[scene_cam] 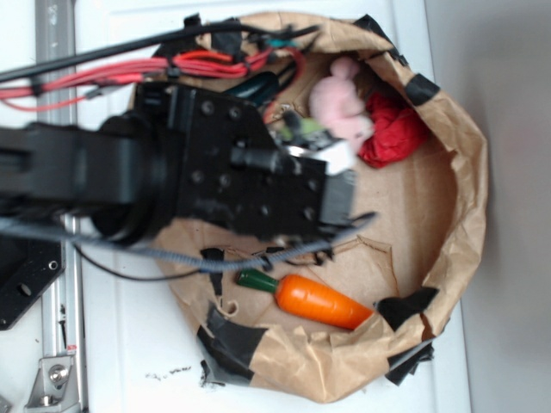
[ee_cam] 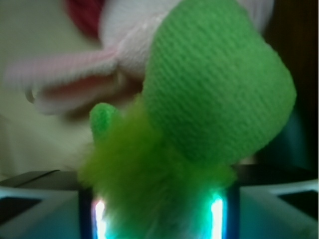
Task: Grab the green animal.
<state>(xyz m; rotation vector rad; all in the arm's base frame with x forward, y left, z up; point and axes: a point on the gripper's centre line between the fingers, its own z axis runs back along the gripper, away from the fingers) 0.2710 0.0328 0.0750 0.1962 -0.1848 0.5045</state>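
Between the tool (ee_cam: 158,214) pads, the green animal (ee_cam: 199,114) is being gripped, pink bunny (ee_cam: 99,74) lying just behind.

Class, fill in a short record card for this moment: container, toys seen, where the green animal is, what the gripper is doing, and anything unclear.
container: brown paper basket, patched with black tape
toys seen: pink bunny, red cloth, carrot, green animal
green animal position: right against the wrist camera, fuzzy body between the gripper fingers, bunny behind it
gripper: over the basket's upper left part, beside the bunny
unclear: whether the fingers have closed on the toy
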